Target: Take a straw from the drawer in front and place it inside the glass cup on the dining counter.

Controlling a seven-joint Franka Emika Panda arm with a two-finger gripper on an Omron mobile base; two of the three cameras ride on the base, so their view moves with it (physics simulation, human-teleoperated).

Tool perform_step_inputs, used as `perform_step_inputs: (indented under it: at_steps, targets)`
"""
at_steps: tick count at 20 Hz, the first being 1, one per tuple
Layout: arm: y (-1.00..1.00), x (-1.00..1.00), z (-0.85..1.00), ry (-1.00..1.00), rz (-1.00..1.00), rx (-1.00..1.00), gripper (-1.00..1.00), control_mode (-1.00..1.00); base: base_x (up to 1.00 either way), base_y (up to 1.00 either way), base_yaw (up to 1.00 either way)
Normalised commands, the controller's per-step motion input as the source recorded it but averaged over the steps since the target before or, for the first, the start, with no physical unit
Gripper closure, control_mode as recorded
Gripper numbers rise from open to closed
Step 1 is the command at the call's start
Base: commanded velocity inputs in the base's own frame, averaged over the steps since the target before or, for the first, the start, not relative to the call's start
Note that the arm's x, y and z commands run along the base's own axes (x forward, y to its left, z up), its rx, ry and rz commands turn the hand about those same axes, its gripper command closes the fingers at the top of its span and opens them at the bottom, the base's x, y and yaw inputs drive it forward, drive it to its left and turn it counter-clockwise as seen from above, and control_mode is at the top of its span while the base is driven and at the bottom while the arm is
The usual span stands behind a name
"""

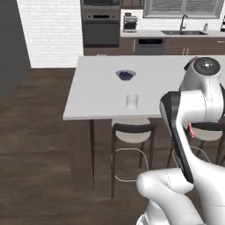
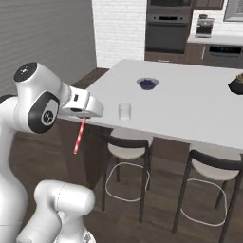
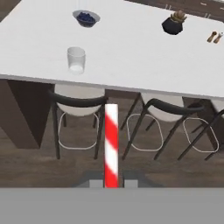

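Note:
My gripper is shut on the straw, a thin red-and-white striped stick that hangs down from the hand, short of the counter's near edge. In the hand view the straw rises straight up from between the fingertips of the gripper. A short pink tip of the straw peeks out beside the arm. The glass cup stands upright near the front edge of the white dining counter. The drawer is out of view.
A glass bowl of dark blue berries sits behind the cup. A dark pot stands further right on the counter. Black-framed stools are tucked under the counter's edge.

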Motion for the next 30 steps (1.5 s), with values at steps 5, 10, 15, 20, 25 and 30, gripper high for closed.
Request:
perform_step_inputs:
  at_steps: [5,10,15,20,25,30]
  targets:
    - [0.00,0.00,0.00,0.00,0.00,0.00,1.00,1.00,0.75,0.89,-0.30]
    - [0.00,0.00,0.00,0.00,0.00,0.00,1.00,1.00,0.99,0.37,-0.16]
    - [0.00,0.00,0.00,0.00,0.00,0.00,1.00,1.00,1.00,0.00,0.00]
    - [0.00,0.00,0.00,0.00,0.00,0.00,1.00,1.00,0.99,-0.16,0.15]
    - [-0.07,0.07,0.00,-0.02,0.05,0.01,1.00,-1.00,0.58,-0.18,0.18]
    - [-0.60,0.03,0.08,-0.26,0.30,0.09,1.00,-1.00,0.00,0.00,0.00]
